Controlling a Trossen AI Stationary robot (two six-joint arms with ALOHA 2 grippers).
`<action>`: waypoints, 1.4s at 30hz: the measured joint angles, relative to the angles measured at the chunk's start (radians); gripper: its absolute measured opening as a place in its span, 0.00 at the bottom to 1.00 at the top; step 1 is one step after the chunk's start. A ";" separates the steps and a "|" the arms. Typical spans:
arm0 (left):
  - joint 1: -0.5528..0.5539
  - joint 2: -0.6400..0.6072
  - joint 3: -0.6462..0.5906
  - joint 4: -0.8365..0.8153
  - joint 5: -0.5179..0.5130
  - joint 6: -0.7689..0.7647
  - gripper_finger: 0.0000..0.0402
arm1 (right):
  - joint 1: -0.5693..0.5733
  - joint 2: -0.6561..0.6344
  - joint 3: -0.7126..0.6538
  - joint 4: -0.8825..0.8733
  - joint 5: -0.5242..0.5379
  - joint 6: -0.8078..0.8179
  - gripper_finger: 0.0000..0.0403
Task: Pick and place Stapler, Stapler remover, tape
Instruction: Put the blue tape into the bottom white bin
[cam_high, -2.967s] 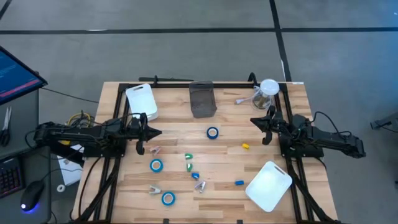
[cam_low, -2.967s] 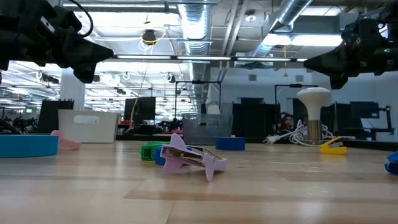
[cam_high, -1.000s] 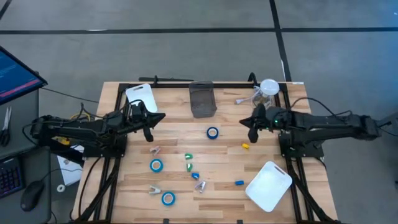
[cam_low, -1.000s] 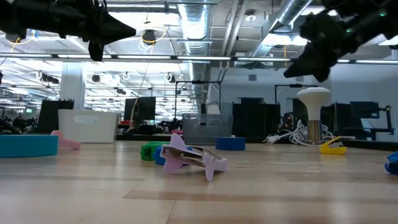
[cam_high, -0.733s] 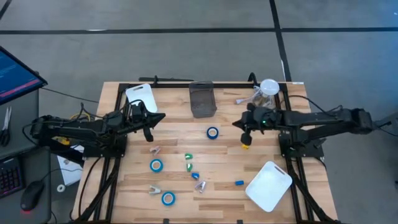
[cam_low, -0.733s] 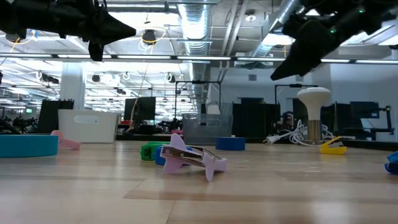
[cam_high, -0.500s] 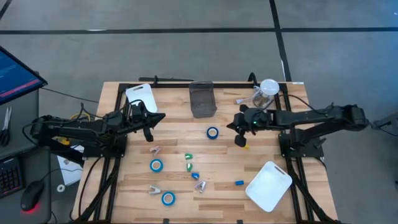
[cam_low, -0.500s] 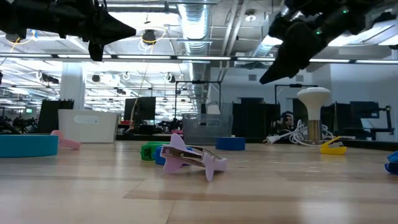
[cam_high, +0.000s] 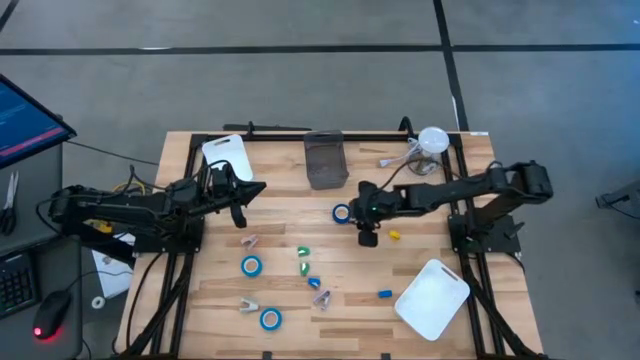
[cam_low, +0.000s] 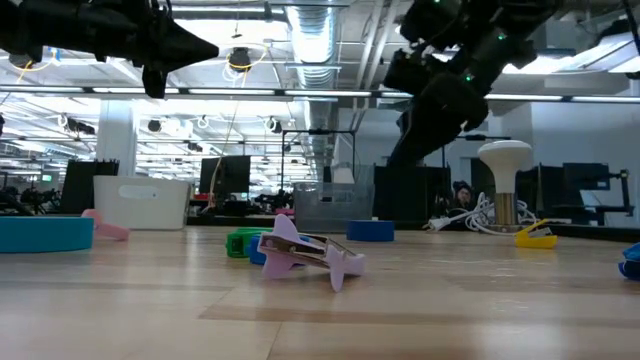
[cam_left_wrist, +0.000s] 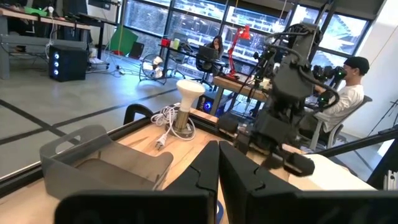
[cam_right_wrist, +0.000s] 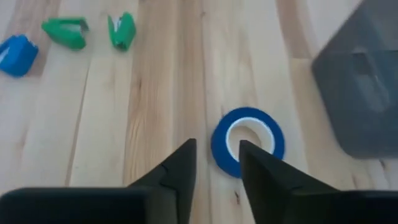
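Note:
Three blue tape rolls lie flat on the wooden table: one (cam_high: 342, 213) at mid-table, two (cam_high: 251, 265) (cam_high: 270, 319) nearer the front left. Green staplers (cam_high: 303, 260), a yellow one (cam_high: 395, 235), blue ones (cam_high: 384, 294) and pink staple removers (cam_high: 248, 242) (cam_low: 305, 255) lie scattered. My right gripper (cam_right_wrist: 214, 155) is open and slants down just short of the mid-table tape (cam_right_wrist: 247, 142), touching nothing. My left gripper (cam_high: 245, 190) is shut and empty, held level above the table's left side.
A grey bin (cam_high: 325, 160) stands at the back middle, with a white lamp-like object (cam_high: 430, 143) at the back right. White trays sit at the back left (cam_high: 229, 160) and front right (cam_high: 432, 298). A person (cam_left_wrist: 348, 93) sits beyond the table.
My right gripper has swung from the table's right side toward the middle, sinking and tipping downward toward the mid-table tape roll. The objects on the table have not moved.

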 joint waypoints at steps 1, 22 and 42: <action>0.000 0.000 0.000 0.000 0.000 0.000 0.01 | 0.002 0.018 0.009 0.003 0.000 -0.003 0.32; 0.000 0.000 0.000 -0.029 0.000 0.000 0.01 | -0.060 0.203 0.056 0.003 -0.006 -0.060 0.39; 0.000 0.000 -0.002 -0.056 0.000 0.000 0.01 | -0.079 0.281 0.061 0.037 -0.048 -0.087 0.31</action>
